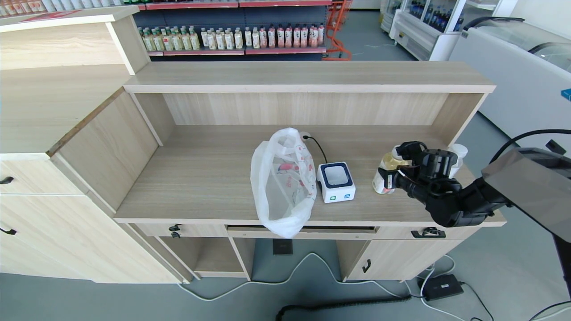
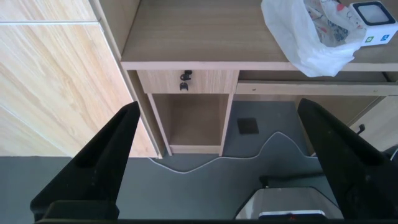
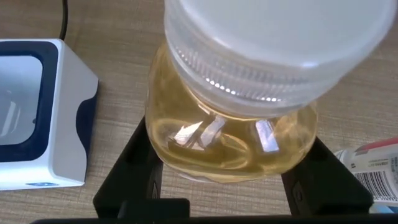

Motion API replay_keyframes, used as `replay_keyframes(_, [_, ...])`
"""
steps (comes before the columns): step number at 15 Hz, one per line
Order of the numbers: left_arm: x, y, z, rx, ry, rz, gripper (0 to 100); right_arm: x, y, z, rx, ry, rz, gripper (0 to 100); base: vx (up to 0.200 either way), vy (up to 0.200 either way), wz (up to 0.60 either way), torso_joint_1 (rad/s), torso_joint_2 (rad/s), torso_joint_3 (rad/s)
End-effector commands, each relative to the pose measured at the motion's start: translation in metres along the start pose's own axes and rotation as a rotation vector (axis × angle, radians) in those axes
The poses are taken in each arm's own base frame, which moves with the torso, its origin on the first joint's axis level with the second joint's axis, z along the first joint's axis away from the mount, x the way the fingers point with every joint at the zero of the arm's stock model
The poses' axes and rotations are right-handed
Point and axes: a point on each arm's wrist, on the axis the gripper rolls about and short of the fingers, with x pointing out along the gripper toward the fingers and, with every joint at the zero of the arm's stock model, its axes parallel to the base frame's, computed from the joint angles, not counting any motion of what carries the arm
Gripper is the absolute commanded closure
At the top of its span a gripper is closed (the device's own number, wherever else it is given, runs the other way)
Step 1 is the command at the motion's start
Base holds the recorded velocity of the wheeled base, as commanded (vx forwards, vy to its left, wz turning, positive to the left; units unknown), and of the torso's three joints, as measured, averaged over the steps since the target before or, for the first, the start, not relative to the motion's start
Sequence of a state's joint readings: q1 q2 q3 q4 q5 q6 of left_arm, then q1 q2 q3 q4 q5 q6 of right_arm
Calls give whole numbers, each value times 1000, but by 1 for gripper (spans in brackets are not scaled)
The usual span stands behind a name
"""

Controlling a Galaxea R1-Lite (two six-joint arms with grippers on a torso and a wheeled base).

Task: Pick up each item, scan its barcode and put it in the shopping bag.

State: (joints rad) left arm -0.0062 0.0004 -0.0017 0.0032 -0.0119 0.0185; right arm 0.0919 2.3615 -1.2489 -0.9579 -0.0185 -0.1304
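A bottle of yellow liquid (image 1: 384, 174) with a white cap (image 3: 273, 43) stands on the wooden counter (image 1: 205, 178), to the right of the white barcode scanner (image 1: 335, 181). My right gripper (image 1: 398, 166) is shut on the bottle (image 3: 233, 146), one black finger (image 3: 134, 168) pressed to each side of its body. The white plastic shopping bag (image 1: 282, 180) lies open just left of the scanner and hangs over the counter's front edge. My left gripper (image 2: 217, 168) hangs open and holds nothing, high in front of the counter's drawer and open cubby. Farther off are the bag (image 2: 311, 37) and the scanner (image 2: 373, 15).
A second white-capped item (image 1: 458, 156) stands behind the right gripper near the counter's right wall; its barcode label (image 3: 373, 177) shows beside the bottle. The scanner (image 3: 37, 118) has a black cable (image 1: 319, 149) running back. A raised shelf (image 1: 308, 76) overhangs the counter. A keyed drawer (image 2: 186, 81) sits under the edge.
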Motion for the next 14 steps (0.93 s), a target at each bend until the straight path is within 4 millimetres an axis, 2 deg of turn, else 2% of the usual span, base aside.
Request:
replay_keyframes(1, [0, 0, 0, 0, 0, 0, 0, 0, -4, -1, -3, 1, -9, 100, 0, 0, 0, 0, 0, 0])
replay_keyframes(5, [0, 0, 0, 0, 0, 0, 0, 1, -16, -4, -8, 3, 1, 100, 0, 0, 0, 0, 0, 0])
replay_keyframes(14, [0, 0, 0, 0, 0, 0, 0, 4, -13, -9, -7, 12, 13, 100, 0, 0, 0, 0, 0, 0])
